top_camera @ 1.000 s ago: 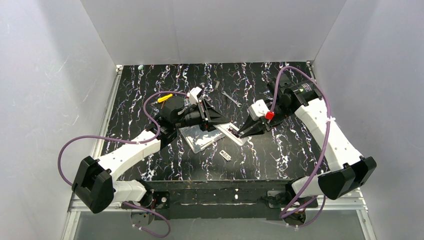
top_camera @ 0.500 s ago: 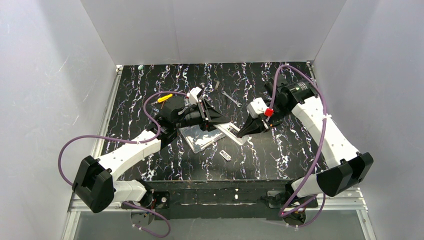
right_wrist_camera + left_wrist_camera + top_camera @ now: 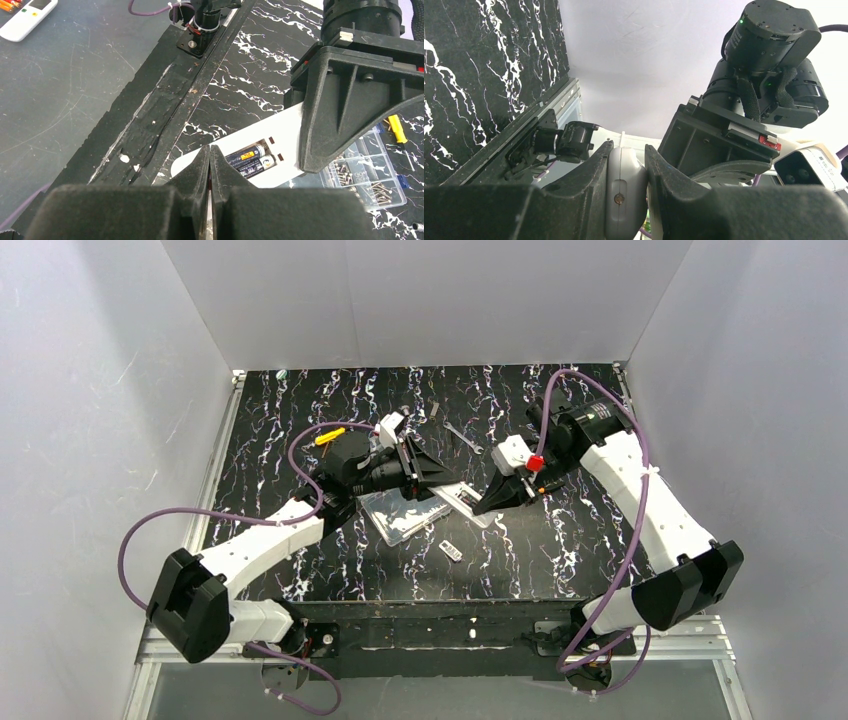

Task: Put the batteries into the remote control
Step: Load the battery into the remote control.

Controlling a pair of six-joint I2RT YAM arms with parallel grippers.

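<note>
The white remote control (image 3: 462,500) is held back-up above the table's middle. In the right wrist view its open compartment holds two dark batteries (image 3: 250,156) side by side. My left gripper (image 3: 628,149) is shut on one end of the remote control (image 3: 624,195), and one of its black fingers (image 3: 345,115) covers that end. My right gripper (image 3: 210,148) is shut with nothing between its fingers. Its tips hover over the remote control (image 3: 289,131) beside the compartment's free end. From above, the right gripper (image 3: 483,508) and the left gripper (image 3: 440,480) face each other across the remote.
A clear plastic box (image 3: 395,520) of screws lies under the left gripper. A small flat part (image 3: 450,550) lies nearer the front edge. A yellow-handled tool (image 3: 328,437) and a thin metal rod (image 3: 460,433) lie farther back. Off the table, another white remote (image 3: 27,17) rests on the floor.
The right gripper's jaws have closed, and that arm has shifted slightly toward the remote. The left gripper keeps its hold on the remote unchanged.
</note>
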